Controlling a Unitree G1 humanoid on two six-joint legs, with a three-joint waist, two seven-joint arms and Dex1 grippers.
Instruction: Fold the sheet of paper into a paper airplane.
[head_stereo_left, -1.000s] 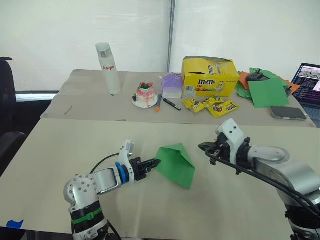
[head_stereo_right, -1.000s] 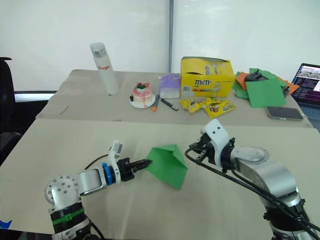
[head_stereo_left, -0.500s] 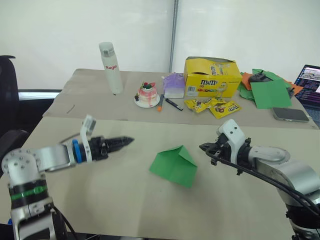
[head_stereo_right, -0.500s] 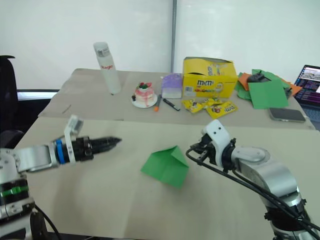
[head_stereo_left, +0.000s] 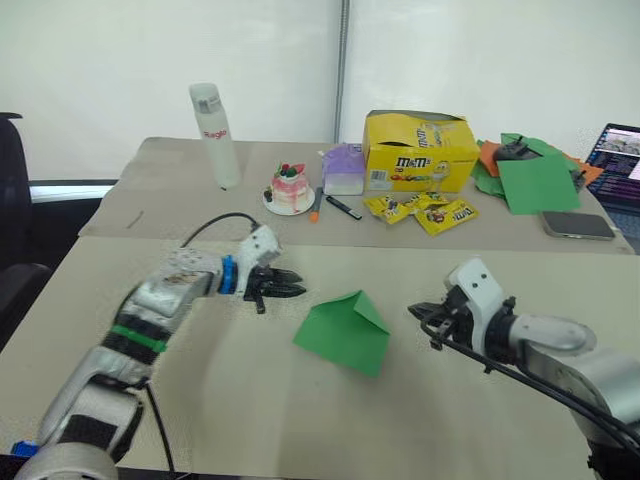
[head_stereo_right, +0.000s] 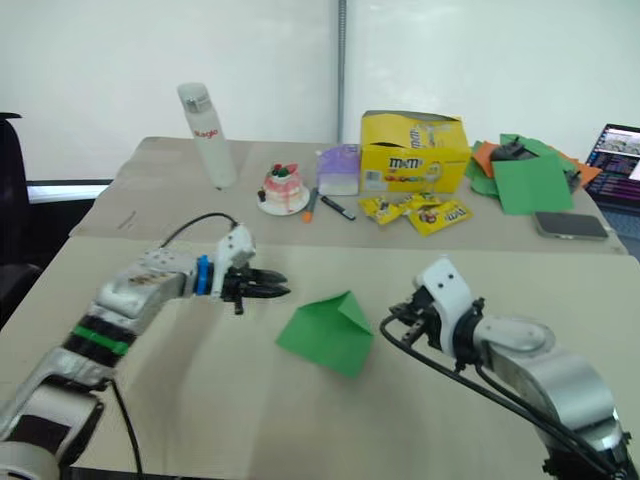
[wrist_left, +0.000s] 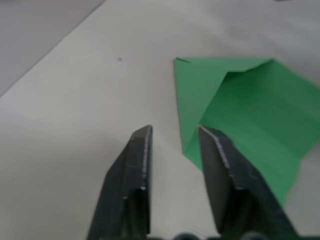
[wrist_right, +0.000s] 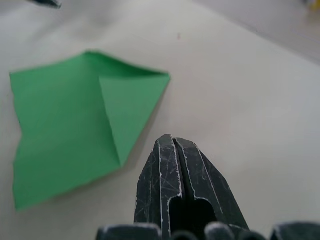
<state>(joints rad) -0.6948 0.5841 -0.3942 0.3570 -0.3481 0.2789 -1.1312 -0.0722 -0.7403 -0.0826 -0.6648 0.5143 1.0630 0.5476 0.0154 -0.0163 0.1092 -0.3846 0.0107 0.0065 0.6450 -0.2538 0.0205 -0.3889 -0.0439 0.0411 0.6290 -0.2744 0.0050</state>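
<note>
Left hand (head_stereo_left: 290, 291) hovers over the tabletop (head_stereo_left: 230, 400) with its two black fingers (wrist_left: 136, 165) a little apart and nothing between them; its tips sit just beside the far-left edge of the sheet of paper (head_stereo_left: 345, 330) without touching it. Right hand (head_stereo_left: 418, 313) rests low on the other side of the paper, fingers pressed together, tips near the folded corner but apart from it. Between the two hands the bright-green sheet lies flat with one corner folded over into a triangular flap, its point toward the far side. Farther back stand a white bottle (head_stereo_left: 213, 135), a small cake on a plate (head_stereo_left: 288, 188), a yellow candy box (head_stereo_left: 418, 152), and a pile of green and orange sheets (head_stereo_left: 528, 175).
</note>
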